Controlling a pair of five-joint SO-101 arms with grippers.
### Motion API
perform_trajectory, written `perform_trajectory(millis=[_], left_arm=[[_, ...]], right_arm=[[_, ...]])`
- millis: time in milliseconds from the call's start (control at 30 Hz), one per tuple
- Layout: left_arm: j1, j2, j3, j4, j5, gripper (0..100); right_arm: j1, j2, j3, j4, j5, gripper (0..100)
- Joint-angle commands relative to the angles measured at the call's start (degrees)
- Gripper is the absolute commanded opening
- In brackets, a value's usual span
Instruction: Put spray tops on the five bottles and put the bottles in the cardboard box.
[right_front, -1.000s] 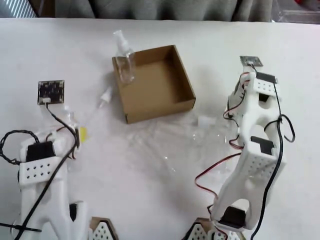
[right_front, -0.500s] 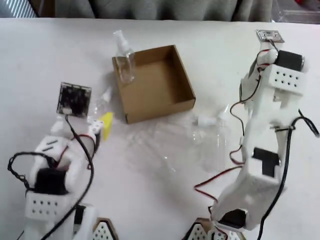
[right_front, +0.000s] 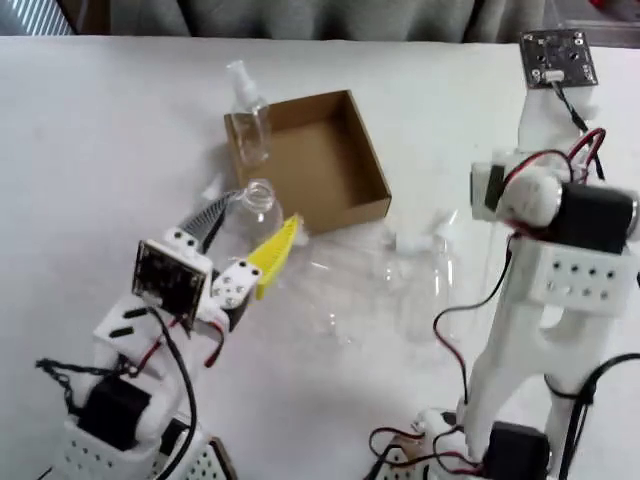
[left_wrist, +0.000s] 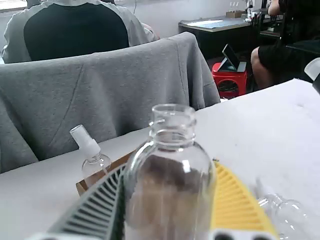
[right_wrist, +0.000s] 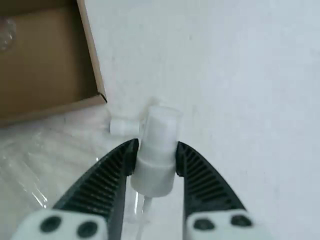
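high view: the left gripper sits just off the near left corner of the cardboard box, its grey and yellow fingers closed around an open bottle with no top on it. the bottle's long axis runs along the fingers, neck out past the tips and towards the box. a capped bottle stands against the box's far left corner. loose bottles and a loose cap lie on the table on the other side of the box, below the tall right arm.

left wrist view: the left gripper clamps the open bottle at its body, and the bare neck stands free beyond the fingertips. the capped bottle is behind it, by the box edge.

right wrist view: the right gripper pinches a white spray top between narrow black fingers, the top's long axis in line with them. it hangs over the table just off a corner of the cardboard box, with the loose cap below it.

the coming move, as i judge it, turns on this: the top and the bare neck are well apart, the box corner between them, so the right arm has to carry the top across towards the left gripper. the two long axes must line up before the top can seat.
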Motion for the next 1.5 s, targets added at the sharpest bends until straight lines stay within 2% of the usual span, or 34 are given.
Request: perform_trajectory(millis=[0,133,333,567,700,1000,1233,1467], left_arm=[[-0.13,-1.01,3.52,-8.09,4.48,2],[-2.42,-1.89,6.59,-11.6,5.89,2],[-3.21,-7.87,11.52,-12.13,5.98,2],[-3.38,-18.77,18.29,-11.43,5.98,2],[-3.12,-19.74,18.81,-8.53,5.98,2],[-3.12,-19.65,18.81,-5.63,5.63,2],[-3.12,-19.65,18.81,-5.19,5.63,2],[-3.65,-19.65,18.99,-5.27,5.54,2]], right_arm=[[-4.44,-4.26,-0.18,-4.0,-3.52,1.6],[-10.33,-5.41,-0.26,-11.47,-7.38,1.6],[-20.97,-5.67,-0.62,-20.7,-12.75,1.6],[-34.24,-8.48,-0.53,-29.14,-12.48,1.6],[-40.13,-11.3,-0.44,-36.97,-12.31,1.6],[-44.79,-13.67,-0.35,-44.26,-12.22,1.7],[-50.42,-13.32,2.37,-50.95,-2.99,1.7],[-51.12,-17.36,12.31,-54.9,-2.73,1.7]])
